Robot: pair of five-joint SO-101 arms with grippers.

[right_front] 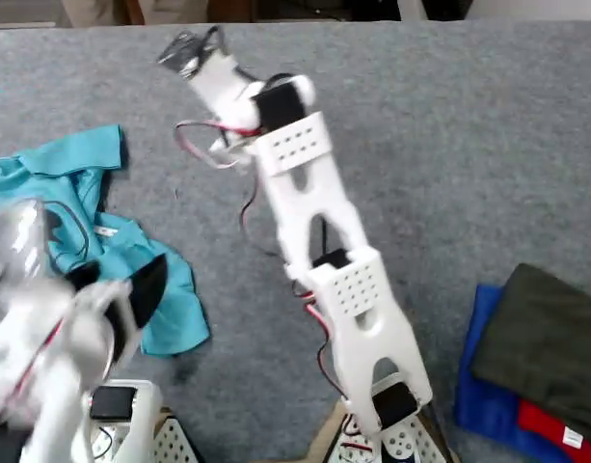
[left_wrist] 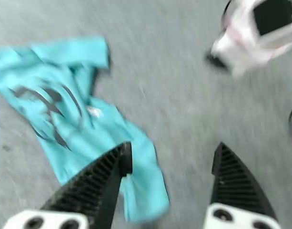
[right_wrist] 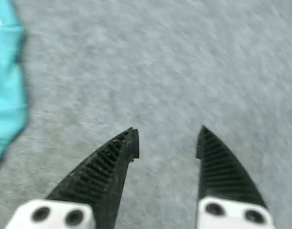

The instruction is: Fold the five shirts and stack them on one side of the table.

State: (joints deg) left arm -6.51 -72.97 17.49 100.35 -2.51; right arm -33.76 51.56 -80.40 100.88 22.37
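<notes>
A crumpled teal shirt with a dark print lies unfolded on the left of the grey table. My left gripper hovers open well above the shirt's near edge, nothing between its fingers. In the high view the left arm stands at the lower left, over that shirt. My right gripper is open over bare grey cloth, with the teal shirt off to one side. In the high view the right gripper is stretched to the far side of the table, beyond the shirt.
A stack of folded shirts sits at the table's right edge: a dark olive one on top, then blue and red. The right arm's white links run diagonally across the middle. The table is grey felt.
</notes>
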